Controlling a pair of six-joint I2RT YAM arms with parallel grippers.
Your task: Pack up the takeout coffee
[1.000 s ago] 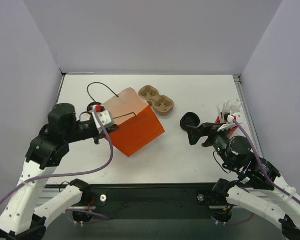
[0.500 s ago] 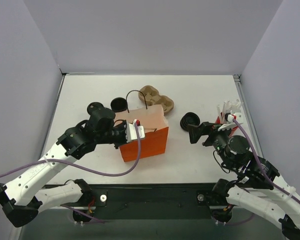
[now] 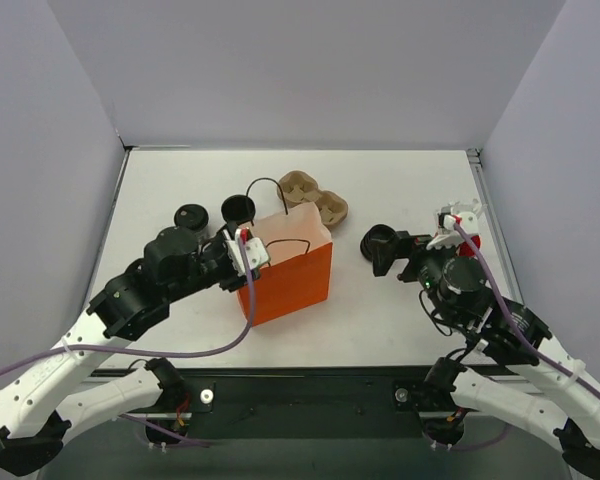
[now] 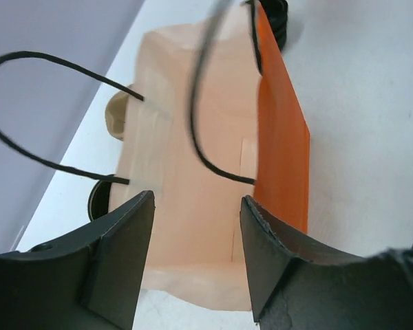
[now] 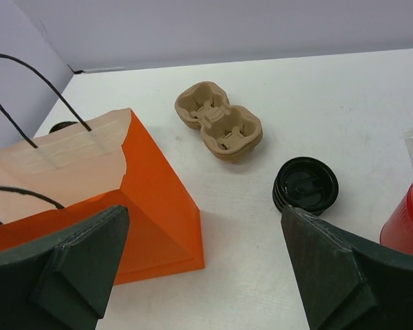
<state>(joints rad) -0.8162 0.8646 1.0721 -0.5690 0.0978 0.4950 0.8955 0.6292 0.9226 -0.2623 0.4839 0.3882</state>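
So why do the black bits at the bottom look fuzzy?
Left wrist view: the left pincer sits very close to the lens, so it goes soft; the orange bag looks sharp. Right wrist view: same for the right pincer; the lid stack is crisp. Top view: even light, faint shadows.

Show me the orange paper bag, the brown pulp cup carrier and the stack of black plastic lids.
orange paper bag [image 3: 292,278]: top external view, on its orange front face.
brown pulp cup carrier [image 5: 219,124]: right wrist view, on the middle between its two wells.
stack of black plastic lids [image 5: 305,185]: right wrist view, on the top lid.
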